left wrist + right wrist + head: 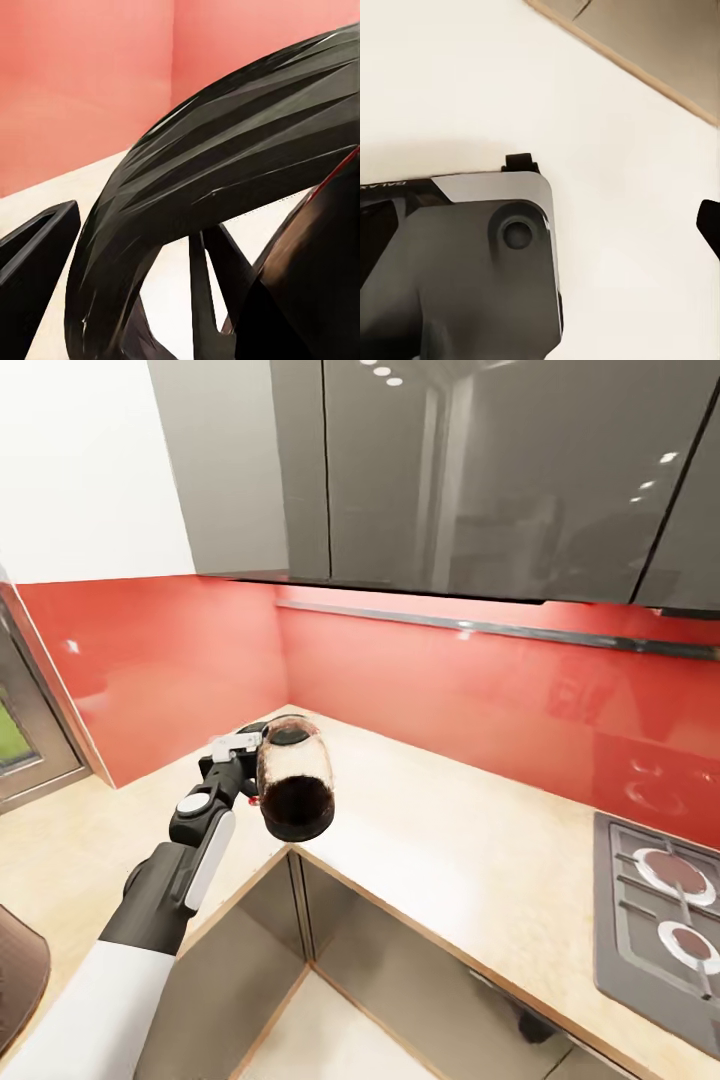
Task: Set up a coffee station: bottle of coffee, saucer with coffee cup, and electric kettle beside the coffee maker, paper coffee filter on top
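Your left gripper (pixel 252 758) is clamped on the kettle's (pixel 295 780) handle — kettle carried tilted above the countertop's (pixel 450 840) inner corner, clear of its surface, presumably in transit. Right gripper — cannot tell its state.

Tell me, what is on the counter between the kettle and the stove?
Nothing. In the head view, the counter is bare from the kettle, held up by the left tool, across to the stove.

See-through dark glass kettle (pixel 295 788), glossy red backsplash (pixel 470 690) — speckled wood-grain countertop (pixel 450 850), mirror-glossy grey cabinets (pixel 480 470)
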Available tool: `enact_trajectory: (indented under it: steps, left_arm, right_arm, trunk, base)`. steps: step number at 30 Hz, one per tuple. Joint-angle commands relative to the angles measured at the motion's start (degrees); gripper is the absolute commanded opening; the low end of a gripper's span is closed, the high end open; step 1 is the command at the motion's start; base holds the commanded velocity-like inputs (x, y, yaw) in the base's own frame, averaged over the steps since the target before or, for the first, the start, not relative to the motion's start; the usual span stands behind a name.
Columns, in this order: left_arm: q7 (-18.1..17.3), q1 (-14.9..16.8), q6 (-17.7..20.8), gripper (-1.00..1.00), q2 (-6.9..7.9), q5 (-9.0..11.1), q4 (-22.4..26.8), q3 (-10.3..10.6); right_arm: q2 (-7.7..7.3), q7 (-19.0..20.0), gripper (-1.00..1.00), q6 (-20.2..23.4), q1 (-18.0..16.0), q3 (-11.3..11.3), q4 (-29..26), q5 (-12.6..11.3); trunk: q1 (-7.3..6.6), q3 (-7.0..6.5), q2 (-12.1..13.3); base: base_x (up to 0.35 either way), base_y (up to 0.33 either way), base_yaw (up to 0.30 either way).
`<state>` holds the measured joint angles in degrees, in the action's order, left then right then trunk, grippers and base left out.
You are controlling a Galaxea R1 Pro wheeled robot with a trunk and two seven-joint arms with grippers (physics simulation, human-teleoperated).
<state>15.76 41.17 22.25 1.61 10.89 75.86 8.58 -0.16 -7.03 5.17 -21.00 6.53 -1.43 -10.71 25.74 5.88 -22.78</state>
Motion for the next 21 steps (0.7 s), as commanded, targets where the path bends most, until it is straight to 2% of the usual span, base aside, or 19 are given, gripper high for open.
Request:
enact_trajectory:
  steps: [1,16,21]
  left_arm:
    - [0.6,0.1,0.2,-1.00,0.06,0.4,0.1,0.2]
    - [0.6,-1.6,-0.1,-1.00,0.20,0.4,0.0,0.0]
    - [0.6,-2.0,-0.1,-1.00,0.09,0.4,0.0,0.1]
  right_arm:
    - [-0.01,-0.2,1.00,0.4,0.0,0.5,-0.2,-0.5]
    - [-0.02,-0.1,1.00,0.5,0.0,0.5,-0.2,-0.6]
    - [-0.01,-0.1,1.00,0.5,0.0,0.5,-0.2,-0.6]
  trunk:
    - [0.04,0.12,-0.1]
    - [0.04,0.12,-0.1]
    - [0.04,0.12,-0.1]
  base:
    - [0.069,-0.133,0.277]
    - [0.008,-0.016,0.278]
    - [0.000,0.000,0.207]
